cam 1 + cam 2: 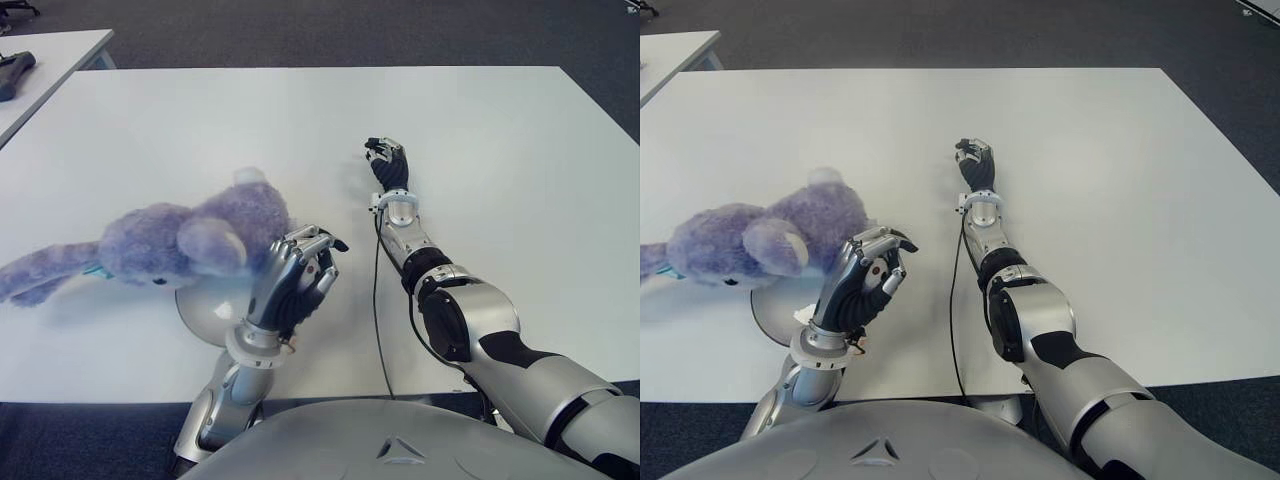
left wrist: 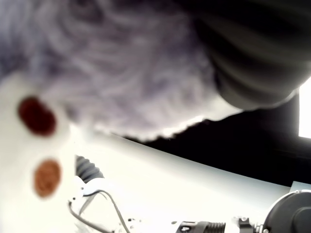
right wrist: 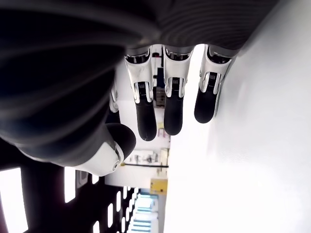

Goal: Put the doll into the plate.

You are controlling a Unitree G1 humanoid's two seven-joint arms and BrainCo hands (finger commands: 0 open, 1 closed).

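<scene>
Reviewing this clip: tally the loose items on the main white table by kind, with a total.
Plush doll, purple, at the left hand: 1
Plate, grey, partly under the doll: 1
Total: 2
The right hand shows farther out on the table, holding nothing.

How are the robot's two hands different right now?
The left hand is up beside the purple doll over the plate, fingers curled; the right hand shows far out on the white table, holding nothing. The left hand is near the robot's body; the right arm reaches forward. Both are silver and black.
</scene>
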